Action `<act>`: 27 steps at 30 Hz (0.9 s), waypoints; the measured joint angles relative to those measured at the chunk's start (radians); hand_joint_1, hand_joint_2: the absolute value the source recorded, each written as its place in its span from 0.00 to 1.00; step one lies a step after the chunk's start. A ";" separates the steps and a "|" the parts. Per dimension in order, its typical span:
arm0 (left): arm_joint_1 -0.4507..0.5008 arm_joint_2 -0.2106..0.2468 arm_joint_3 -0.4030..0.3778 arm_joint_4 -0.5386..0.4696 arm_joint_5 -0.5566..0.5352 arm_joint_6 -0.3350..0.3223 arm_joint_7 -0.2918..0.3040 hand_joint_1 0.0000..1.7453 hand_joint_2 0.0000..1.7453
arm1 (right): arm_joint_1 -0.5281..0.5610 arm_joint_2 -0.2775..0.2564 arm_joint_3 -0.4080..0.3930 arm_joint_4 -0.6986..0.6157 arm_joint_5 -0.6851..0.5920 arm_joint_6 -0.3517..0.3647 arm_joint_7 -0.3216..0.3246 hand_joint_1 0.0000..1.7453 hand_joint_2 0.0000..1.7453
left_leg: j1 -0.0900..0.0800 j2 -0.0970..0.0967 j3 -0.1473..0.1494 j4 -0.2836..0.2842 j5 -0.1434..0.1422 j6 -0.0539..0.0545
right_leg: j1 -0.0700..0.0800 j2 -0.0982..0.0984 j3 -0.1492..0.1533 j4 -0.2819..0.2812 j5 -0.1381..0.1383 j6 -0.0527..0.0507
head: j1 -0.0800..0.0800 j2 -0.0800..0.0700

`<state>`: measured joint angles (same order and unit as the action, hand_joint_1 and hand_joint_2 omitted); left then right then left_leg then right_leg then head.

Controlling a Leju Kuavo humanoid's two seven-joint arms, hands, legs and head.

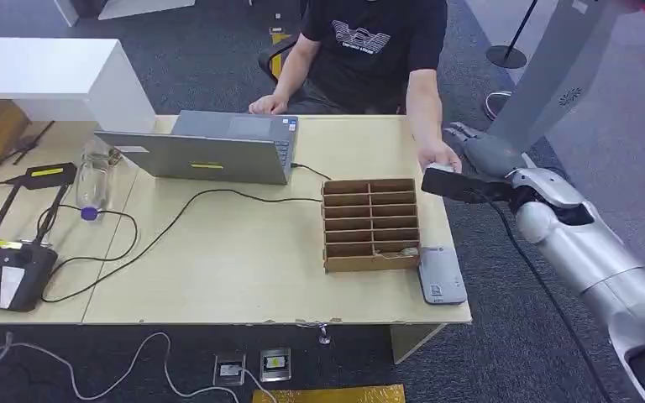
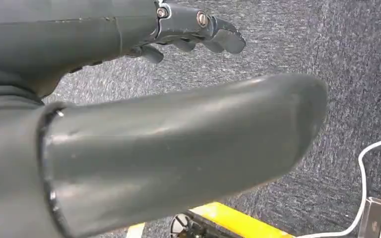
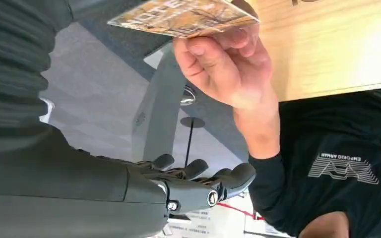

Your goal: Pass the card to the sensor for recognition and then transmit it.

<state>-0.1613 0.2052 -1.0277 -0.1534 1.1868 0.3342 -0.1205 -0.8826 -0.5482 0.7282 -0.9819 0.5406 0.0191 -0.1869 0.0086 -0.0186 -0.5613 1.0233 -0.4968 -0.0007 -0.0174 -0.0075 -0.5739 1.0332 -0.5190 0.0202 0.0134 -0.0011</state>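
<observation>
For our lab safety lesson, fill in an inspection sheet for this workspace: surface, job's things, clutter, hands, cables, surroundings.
Surface: wooden table, partly covered.
Job's things: card is held by a person's hand at the table's right edge; grey sensor lies flat beside the box, near the front edge.
Clutter: laptop, bottle and black devices on the left.
Hands: right hand reaches to the card, grip unclear; left hand holds nothing, above the carpet.
Cables: black cable loops across the table; white cable lies on the floor.
Surroundings: person seated behind the table.
</observation>
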 joint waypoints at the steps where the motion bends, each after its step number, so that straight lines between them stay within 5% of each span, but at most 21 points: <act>1: 0.000 0.000 0.000 0.000 -0.002 0.000 0.000 0.00 0.00 | 0.001 0.000 0.000 0.000 0.006 -0.003 0.000 0.00 1.00 | 0.000 0.000 0.000 0.000 0.000 0.000 | 0.000 0.000 0.000 0.000 0.000 0.000 | 0.000 0.000; 6: -0.001 -0.001 0.000 0.000 -0.005 0.001 0.001 0.00 0.00 | 0.008 0.000 -0.001 0.000 0.023 -0.013 0.005 0.00 1.00 | 0.000 0.000 0.000 0.000 0.000 0.000 | 0.000 0.000 0.000 0.000 0.000 0.000 | 0.000 0.000; 7: -0.001 -0.001 0.000 0.000 -0.005 0.002 0.001 0.00 0.00 | 0.010 0.000 -0.001 0.000 0.026 -0.013 0.006 0.18 1.00 | 0.000 0.000 0.000 0.000 0.000 0.000 | 0.000 0.000 0.000 0.000 0.000 0.000 | 0.000 0.000; 9: -0.001 -0.001 0.000 0.000 -0.005 0.002 0.001 0.00 0.00 | 0.012 0.000 -0.002 0.000 0.039 -0.014 0.008 0.18 1.00 | 0.000 0.000 0.000 0.000 0.000 0.000 | 0.000 0.000 0.000 0.000 0.000 0.000 | 0.000 0.000; 10: -0.001 -0.002 0.000 0.000 -0.005 0.003 0.001 0.00 0.00 | 0.013 0.000 -0.002 0.000 0.045 -0.014 0.008 0.97 1.00 | 0.000 0.000 0.000 0.000 0.000 0.000 | 0.000 0.001 0.000 0.000 0.000 0.000 | 0.000 0.000; 27: 0.004 -0.003 0.000 0.000 0.008 0.019 0.001 0.00 0.00 | 0.021 0.019 -0.028 0.000 0.118 -0.037 -0.011 1.00 1.00 | 0.000 0.001 0.000 0.000 0.000 0.000 | 0.000 0.001 0.000 0.000 0.000 0.000 | 0.000 0.000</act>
<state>-0.1571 0.2018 -1.0277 -0.1534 1.1952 0.3536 -0.1198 -0.8619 -0.5287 0.7004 -0.9819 0.6588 -0.0183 -0.1976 0.0086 -0.0178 -0.5612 1.0233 -0.4968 -0.0007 -0.0175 -0.0061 -0.5740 1.0332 -0.5190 0.0202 0.0137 -0.0011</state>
